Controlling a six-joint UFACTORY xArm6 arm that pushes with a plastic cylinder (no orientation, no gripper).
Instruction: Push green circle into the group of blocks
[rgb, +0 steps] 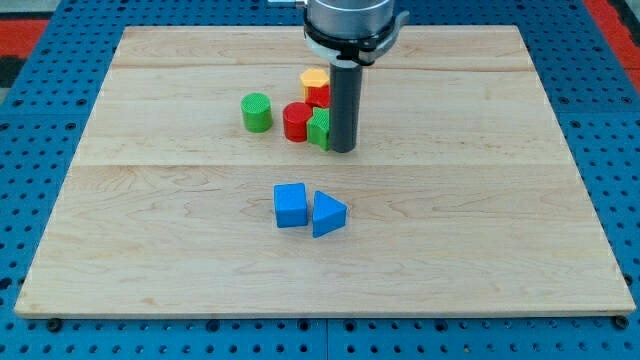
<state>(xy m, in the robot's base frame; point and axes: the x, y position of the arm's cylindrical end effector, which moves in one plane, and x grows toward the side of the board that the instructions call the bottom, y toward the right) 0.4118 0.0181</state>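
Camera view, the only one, looks down on a pale wooden board (480, 250) resting on a blue pegboard (40, 120). My tip (342, 150) sits at the lower end of the dark rod (344, 105), which drops from the arm's grey and white mount (352, 22) at the view's top. No jaws exist on this rod, so none are spread or pressed together, and nothing is pinched.

Green circle (256, 112) stands upright on the board, towards the view's left of the cluster and apart from it, with a strip of bare wood between it and the red cylinder (297, 121). My tip is on the far side of the cluster from that circle, at the view's right, just beside a second green block (320, 129) whose shape I cannot make out; whether tip and block touch I cannot tell. Red cylinder touches this second green block. Above them in the view sits another red block (319, 96), partly hidden by the rod, with a yellow block (314, 78) touching it at the top.

Nearer the view's bottom, well apart from the cluster, a blue cube (290, 205) and a blue triangle (327, 213) lie side by side, touching or nearly so.
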